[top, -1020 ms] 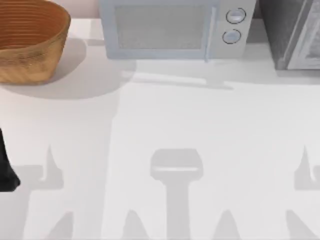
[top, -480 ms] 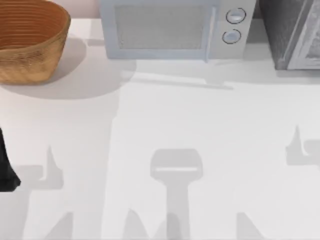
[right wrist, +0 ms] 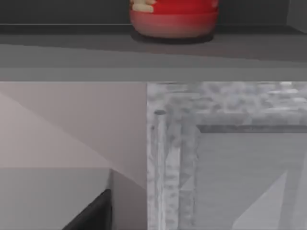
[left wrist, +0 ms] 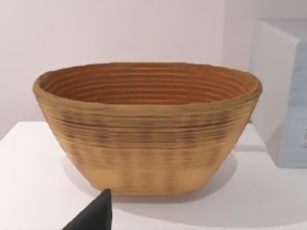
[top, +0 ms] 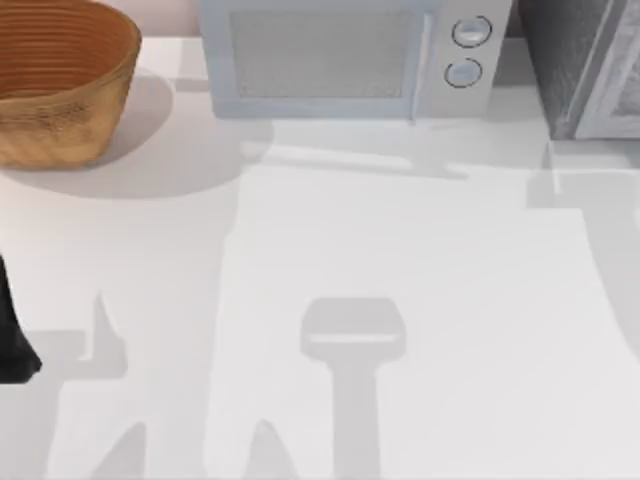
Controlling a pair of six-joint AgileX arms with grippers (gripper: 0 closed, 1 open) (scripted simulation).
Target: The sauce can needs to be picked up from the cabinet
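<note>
In the right wrist view the red lower part of the sauce can [right wrist: 173, 19] stands upright on a dark shelf of the cabinet [right wrist: 96, 50]. The can's upper part is cut off. Beneath the shelf is the cabinet's speckled grey frame with its pale door panel [right wrist: 240, 182]. A dark tip of my right gripper [right wrist: 93, 215] shows close in front of the cabinet, lower than the can and apart from it. From above, the cabinet [top: 575, 70] stands at the table's far right corner. My left arm [top: 10, 345] is parked at the left edge, and a dark tip of its gripper [left wrist: 96, 215] faces the basket.
A woven brown basket [top: 60, 80] sits at the far left corner. A light grey microwave [top: 340, 60] with two round knobs stands at the back middle, between basket and cabinet. The white table [top: 330, 240] stretches open in front of them.
The right arm's shadow has travelled from the near right of the table up to the cabinet's foot at the far right. The left arm and everything on the table stayed still.
</note>
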